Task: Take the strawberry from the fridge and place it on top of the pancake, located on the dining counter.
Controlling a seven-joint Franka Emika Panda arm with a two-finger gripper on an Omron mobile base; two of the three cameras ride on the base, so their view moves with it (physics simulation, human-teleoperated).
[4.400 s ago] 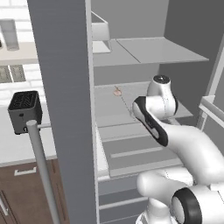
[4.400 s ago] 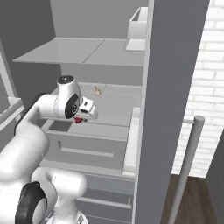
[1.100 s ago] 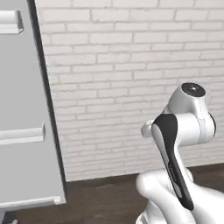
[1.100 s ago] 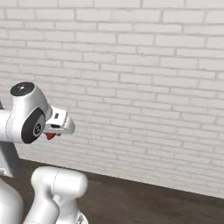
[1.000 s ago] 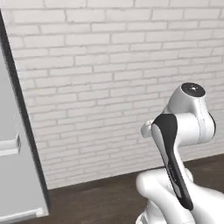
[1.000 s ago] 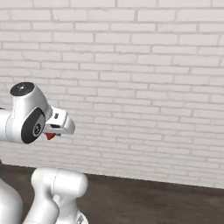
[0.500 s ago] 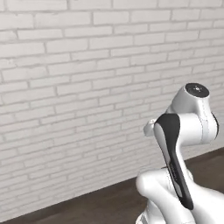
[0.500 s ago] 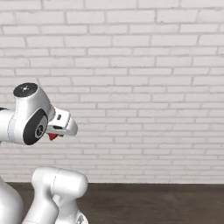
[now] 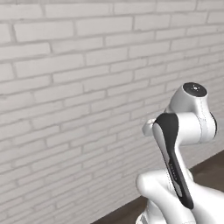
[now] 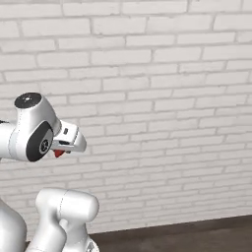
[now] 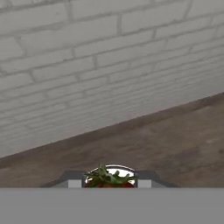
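Note:
A tiny red strawberry [image 11: 109,178] with green leaves sits between my fingers at the bottom of the hand view, and my gripper [image 11: 109,181] is shut on it. In the right base view the same red berry [image 10: 59,153] peeks out under the white hand, where the gripper [image 10: 63,150] is held up beside the arm's folded elbow. The fridge, the pancake and the dining counter are out of view.
A white brick wall [image 10: 162,108] spans both base views and stands as the brick wall [image 11: 87,65] across the top of the hand view. Dark wood floor [image 11: 166,140] runs along its foot, seen also as a floor strip [image 10: 197,234] low in the right base view.
The whole scene has swung sideways as the base turned: the fridge and its open door slid out of view, leaving the brick wall. The arm stays folded with the strawberry held.

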